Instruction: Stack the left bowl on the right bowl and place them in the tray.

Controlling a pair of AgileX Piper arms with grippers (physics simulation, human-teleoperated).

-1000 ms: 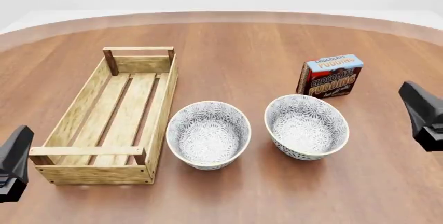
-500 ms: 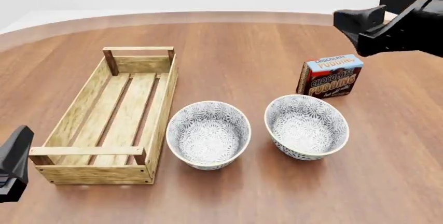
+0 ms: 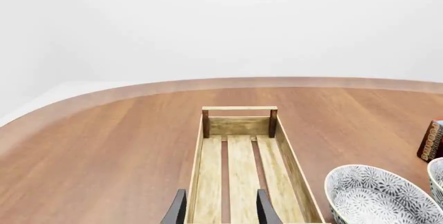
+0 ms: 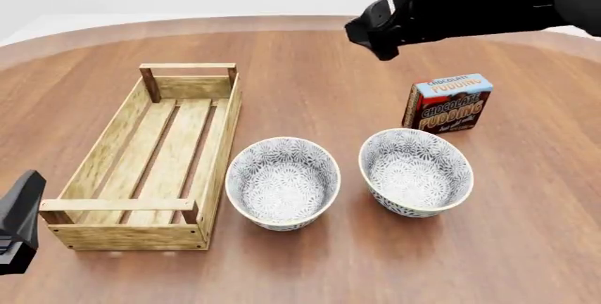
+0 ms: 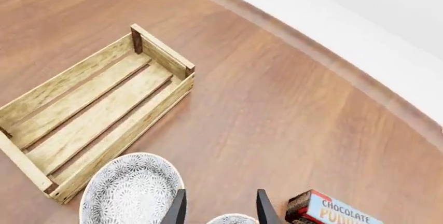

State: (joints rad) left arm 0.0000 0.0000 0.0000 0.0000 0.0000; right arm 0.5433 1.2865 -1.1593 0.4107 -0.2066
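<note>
Right gripper (image 4: 371,33), fingers parted and holding nothing, has swung in high over the table within the past second, from the right edge to a spot beyond the gap between the bowls. It hangs well above the wood, the chocolate pudding box (image 4: 450,102) to its right. Left gripper (image 3: 220,212), also parted and empty, remains parked at the tray (image 4: 150,156)'s near end. Both bowls sit untouched, the right bowl (image 4: 416,171) just beside its twin, the twin just right of the tray. Stacking has yet to begin; a descent onto the left bowl's rim looks likely next.
</note>
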